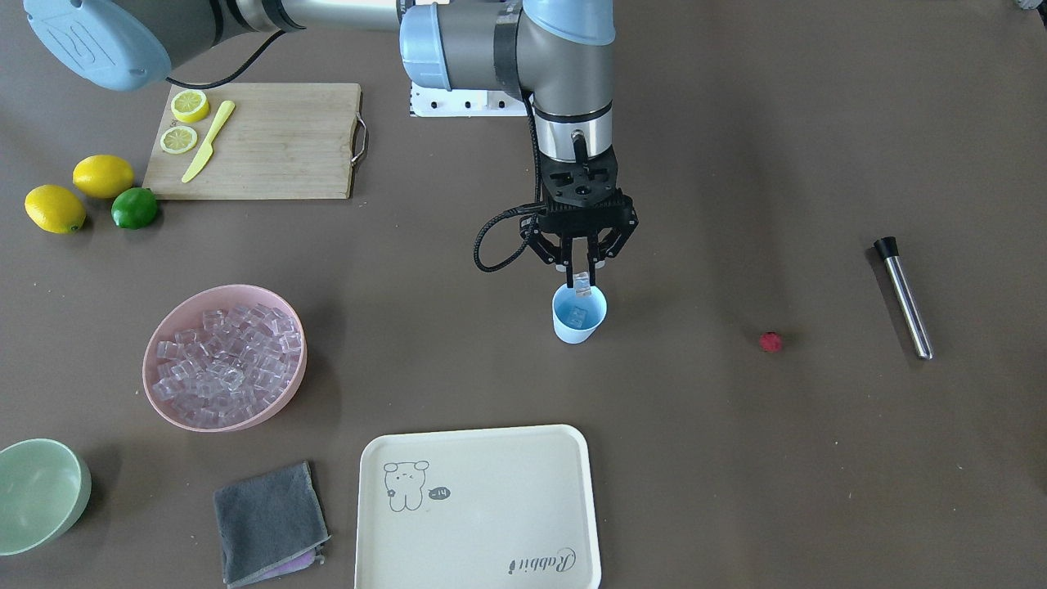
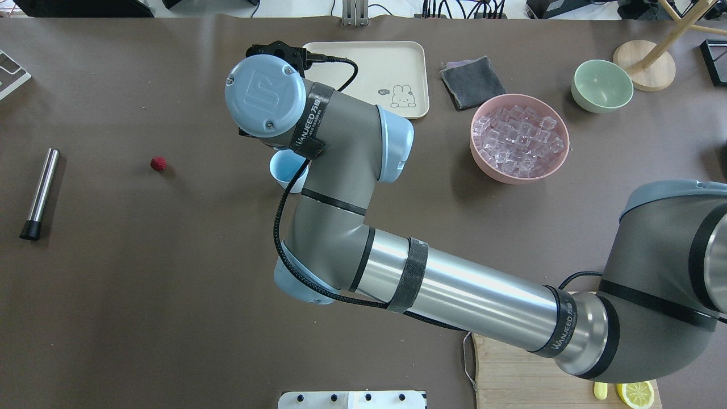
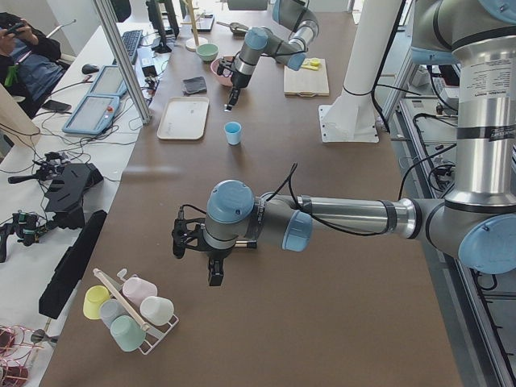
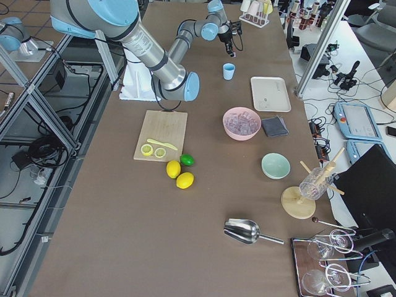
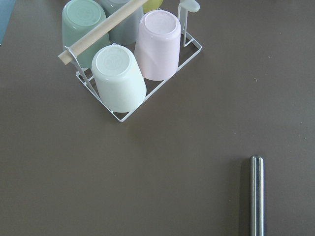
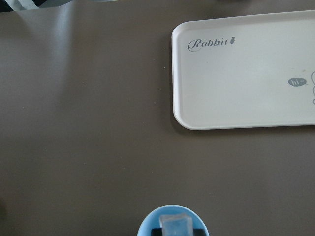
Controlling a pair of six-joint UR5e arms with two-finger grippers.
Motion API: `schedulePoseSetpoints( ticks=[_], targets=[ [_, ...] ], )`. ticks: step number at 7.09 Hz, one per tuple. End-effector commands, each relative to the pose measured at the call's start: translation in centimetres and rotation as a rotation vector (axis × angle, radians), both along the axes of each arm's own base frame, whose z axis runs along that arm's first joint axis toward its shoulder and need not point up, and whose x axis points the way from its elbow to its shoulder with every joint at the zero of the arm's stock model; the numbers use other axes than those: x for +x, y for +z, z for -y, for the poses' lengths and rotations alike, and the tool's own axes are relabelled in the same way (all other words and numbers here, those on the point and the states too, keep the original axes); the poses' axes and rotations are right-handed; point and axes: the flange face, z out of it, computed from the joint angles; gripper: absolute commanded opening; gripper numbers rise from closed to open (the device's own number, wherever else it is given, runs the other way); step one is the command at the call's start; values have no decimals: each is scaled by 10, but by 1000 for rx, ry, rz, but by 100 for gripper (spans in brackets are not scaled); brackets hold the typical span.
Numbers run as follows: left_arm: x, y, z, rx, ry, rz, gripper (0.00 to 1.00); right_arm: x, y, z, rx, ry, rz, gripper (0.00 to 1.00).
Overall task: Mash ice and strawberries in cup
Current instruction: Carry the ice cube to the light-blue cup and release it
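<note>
Light-blue cup [image 1: 579,319], mid-table, is overhung by the right gripper [image 1: 580,270], pinched narrowly on one ice cube [image 1: 581,284]. Release is best made low and centred, lest it be bounced out.

The right arm [image 2: 454,295] reaches far out over the table and bends at the elbow. Its wrist points down at a slant. The right gripper [image 1: 579,268] hangs there, its two fingers pinched on one ice cube [image 1: 581,283]. The left arm [image 3: 347,216] stretches out flat and low. The left gripper [image 3: 215,274] points down. Its fingers are set wide open.
</note>
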Motion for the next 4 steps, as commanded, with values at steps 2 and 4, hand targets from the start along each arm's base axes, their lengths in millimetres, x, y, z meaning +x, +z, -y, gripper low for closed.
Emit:
schedulePoseSetpoints(
  ticks=[2,4],
  targets=[
    [0,4,0,-8,1,-1,98,-25,21,-8,16,-12,13,26],
    [0,7,-1,-16,1,-1,98,-27,22,-13,30,-10,9,84]
  ],
)
